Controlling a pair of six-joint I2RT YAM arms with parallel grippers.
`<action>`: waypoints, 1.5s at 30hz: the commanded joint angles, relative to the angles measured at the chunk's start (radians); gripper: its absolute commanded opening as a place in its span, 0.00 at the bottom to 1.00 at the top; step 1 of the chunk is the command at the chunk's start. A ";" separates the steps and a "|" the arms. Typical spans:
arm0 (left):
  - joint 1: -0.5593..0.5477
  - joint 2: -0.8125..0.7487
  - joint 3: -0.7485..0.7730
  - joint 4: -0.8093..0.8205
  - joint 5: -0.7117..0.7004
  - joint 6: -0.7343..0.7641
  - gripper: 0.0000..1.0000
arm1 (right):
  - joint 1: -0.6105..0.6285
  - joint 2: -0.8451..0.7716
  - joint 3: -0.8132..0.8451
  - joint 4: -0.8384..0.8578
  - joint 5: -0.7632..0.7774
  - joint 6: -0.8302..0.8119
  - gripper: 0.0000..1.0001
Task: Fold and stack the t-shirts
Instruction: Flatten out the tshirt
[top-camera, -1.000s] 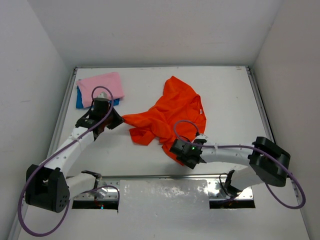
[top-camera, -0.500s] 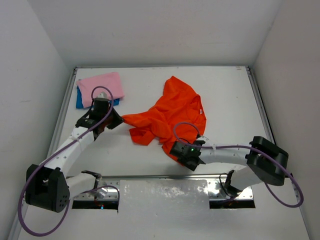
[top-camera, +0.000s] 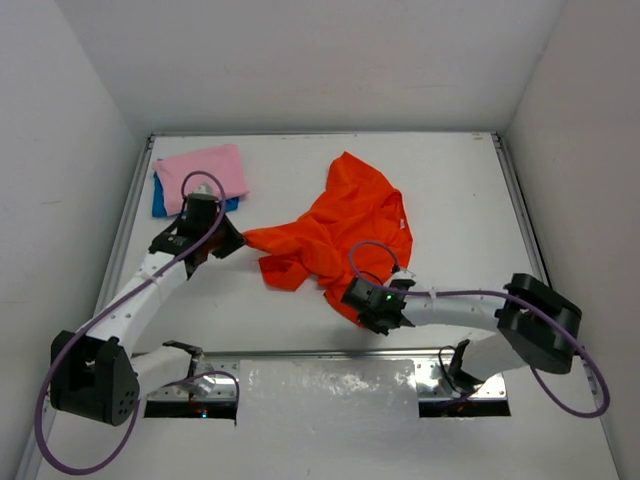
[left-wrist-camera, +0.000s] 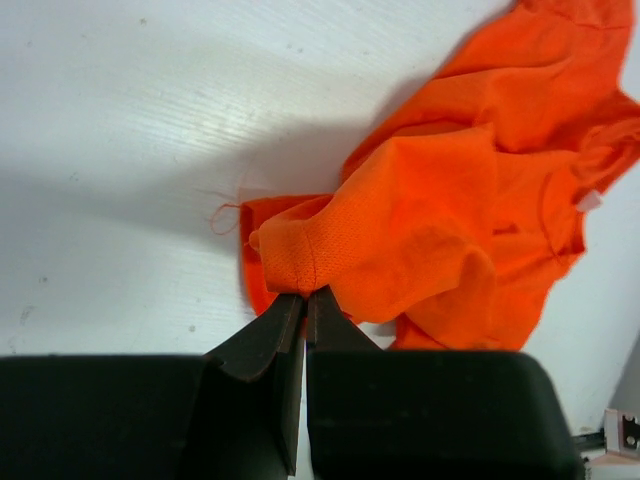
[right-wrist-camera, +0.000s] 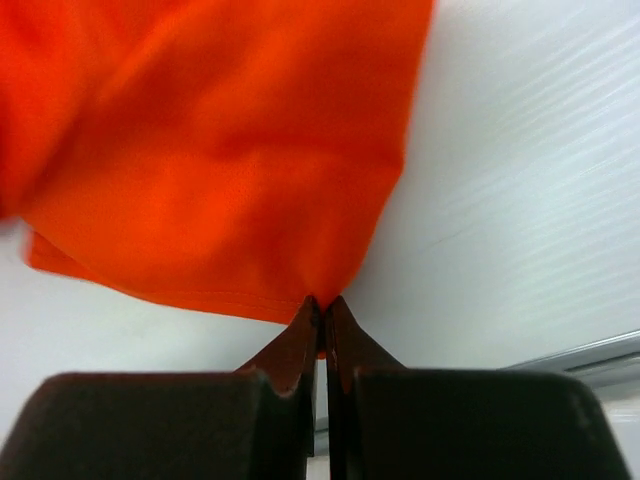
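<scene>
I am pinching the orange shirt (top-camera: 345, 220) with both of my grippers. My left gripper (left-wrist-camera: 305, 295) is clamping, jaws fully together, on a folded hem at the shirt's left corner, where a loose thread is curling out over the table (top-camera: 450, 190). My right gripper (right-wrist-camera: 322, 302) is squeezing shut on the near edge of the same shirt, with the cloth fanning away from the fingertips (the tips are meeting right at the hem). The shirt is lying crumpled across the middle of the table, its upper part reaching toward the far side and its lower part bunching between my two arms. Toward the far left corner the pink shirt (top-camera: 205, 170) is sitting folded on top of the blue shirt (top-camera: 157, 205), of which only a strip is peeking out at the near left edge; both are lying well apart from my right gripper and just beyond my left wrist
</scene>
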 joint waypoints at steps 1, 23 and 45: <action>-0.011 -0.023 0.137 -0.050 0.026 -0.029 0.00 | -0.122 -0.174 -0.008 -0.149 0.068 -0.143 0.00; -0.025 -0.236 0.711 -0.557 -0.129 -0.107 0.00 | -0.363 -0.440 1.097 -0.988 0.469 -0.837 0.00; -0.022 -0.006 0.445 -0.310 -0.151 0.013 0.00 | -1.188 -0.126 0.889 -0.691 -0.189 -1.268 0.00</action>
